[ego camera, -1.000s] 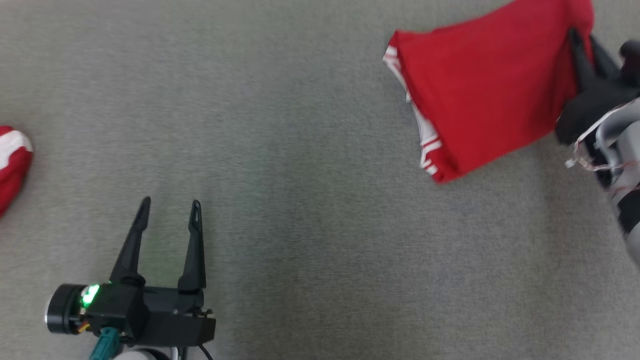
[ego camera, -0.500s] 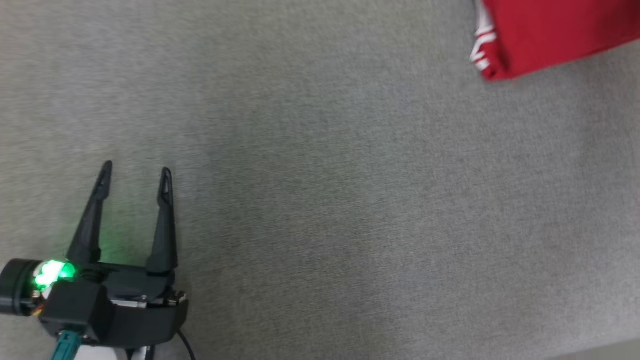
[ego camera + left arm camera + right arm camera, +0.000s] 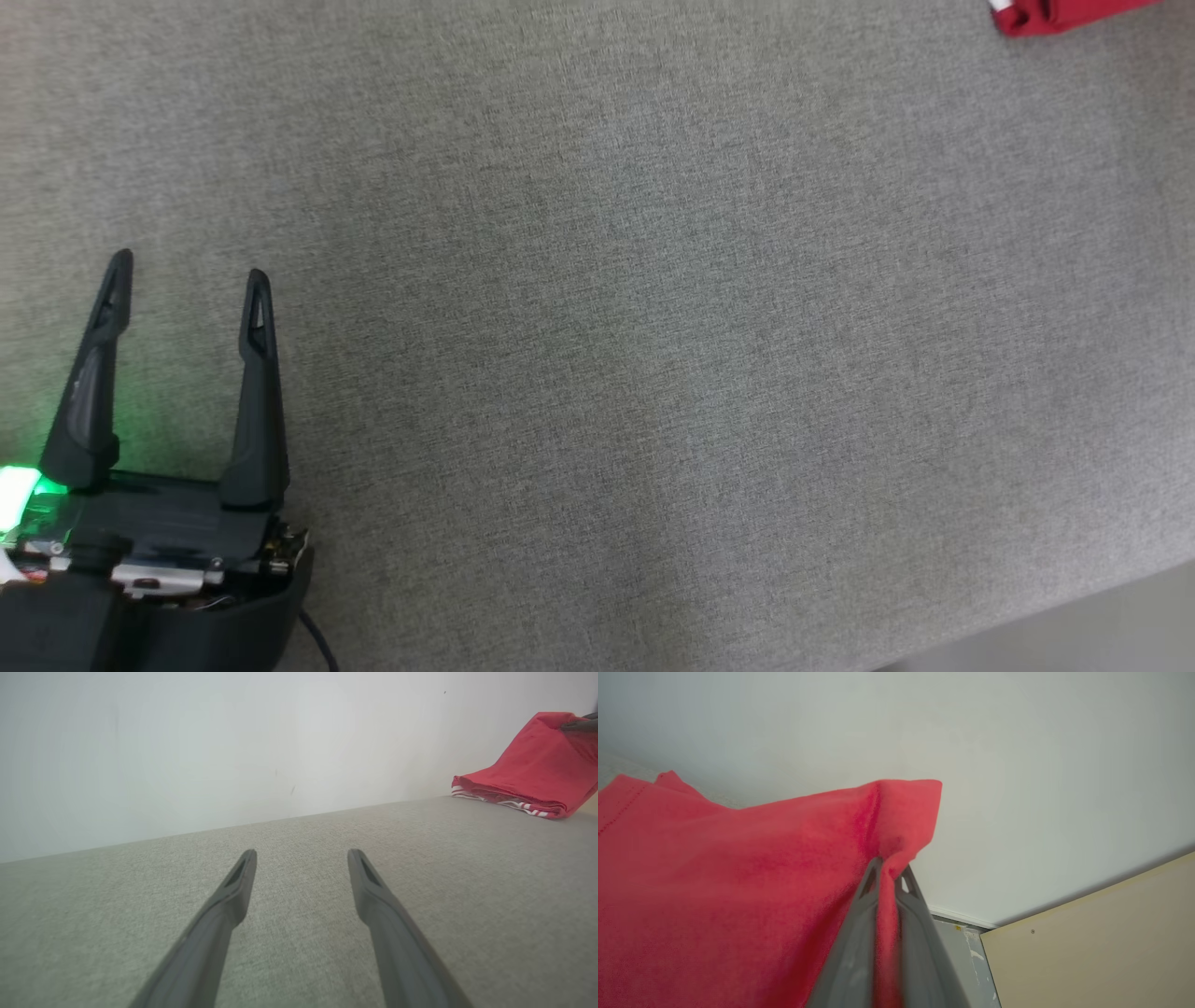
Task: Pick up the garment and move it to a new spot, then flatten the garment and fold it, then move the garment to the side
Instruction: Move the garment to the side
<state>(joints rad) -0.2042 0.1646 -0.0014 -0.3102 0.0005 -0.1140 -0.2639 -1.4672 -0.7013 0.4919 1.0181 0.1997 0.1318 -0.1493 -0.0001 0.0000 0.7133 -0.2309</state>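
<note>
The garment is red with white stripes at its hem. A small corner of the garment (image 3: 1050,16) pokes in at the head view's top right. In the left wrist view the folded garment (image 3: 532,772) rests on the grey surface at the far right, its upper part lifted. My right gripper (image 3: 889,870) is shut on a fold of the garment (image 3: 738,882), pinching the cloth between both fingers. My left gripper (image 3: 187,280) stands open at the lower left of the head view, low over the grey surface with nothing between its fingers (image 3: 233,891).
The grey fabric surface (image 3: 653,327) spreads across the head view, with its edge at the lower right (image 3: 1074,607). A pale wall (image 3: 233,742) rises behind it. A beige panel (image 3: 1101,942) sits at the right wrist view's lower right.
The head view has shifted, so the garment has slid toward its top right and the left gripper to the left and somewhat up. The right gripper keeps its hold on the cloth.
</note>
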